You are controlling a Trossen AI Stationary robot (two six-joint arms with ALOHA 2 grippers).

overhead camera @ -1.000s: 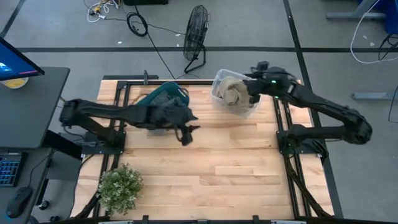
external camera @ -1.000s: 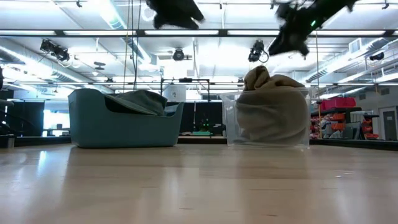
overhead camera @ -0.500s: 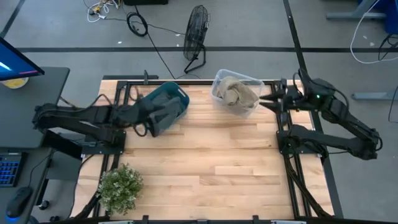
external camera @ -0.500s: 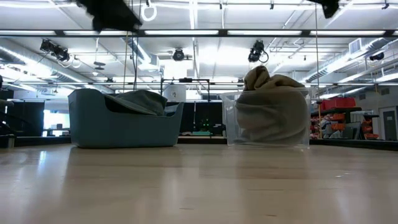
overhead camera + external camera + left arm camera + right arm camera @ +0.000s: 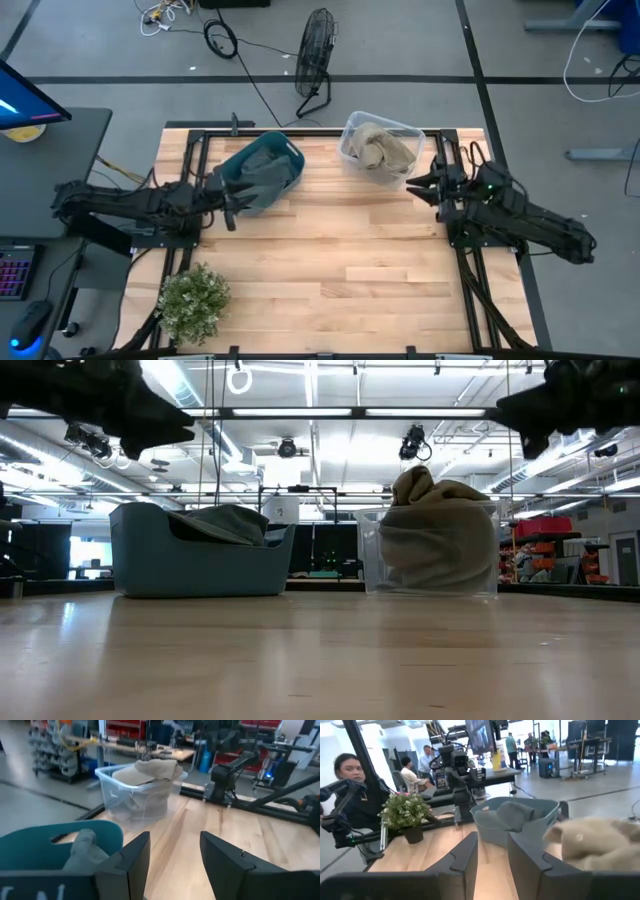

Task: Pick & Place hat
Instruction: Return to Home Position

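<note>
A grey hat (image 5: 262,180) lies in the teal basket (image 5: 283,153) at the table's far left, draped over its near rim. It also shows in the low view (image 5: 225,520). Beige hats (image 5: 378,145) fill the clear bin (image 5: 349,128) at the far right, heaped above its rim (image 5: 432,490). My left gripper (image 5: 230,208) is open and empty, just near-left of the basket. My right gripper (image 5: 420,186) is open and empty, near-right of the bin. In the left wrist view my left gripper (image 5: 172,862) points past the basket (image 5: 60,840) toward the bin (image 5: 137,790).
A potted plant (image 5: 193,300) stands at the table's near left corner. The wooden table top (image 5: 340,260) spreads between the arms. Black frame rails (image 5: 455,240) run along both sides. People show beyond the table in the right wrist view (image 5: 350,780).
My left gripper has drawn back from the table's middle toward the left edge, ending beside the basket. My right gripper has gone from above the clear bin toward the table's right edge and then a little nearer. The hats have not moved.
</note>
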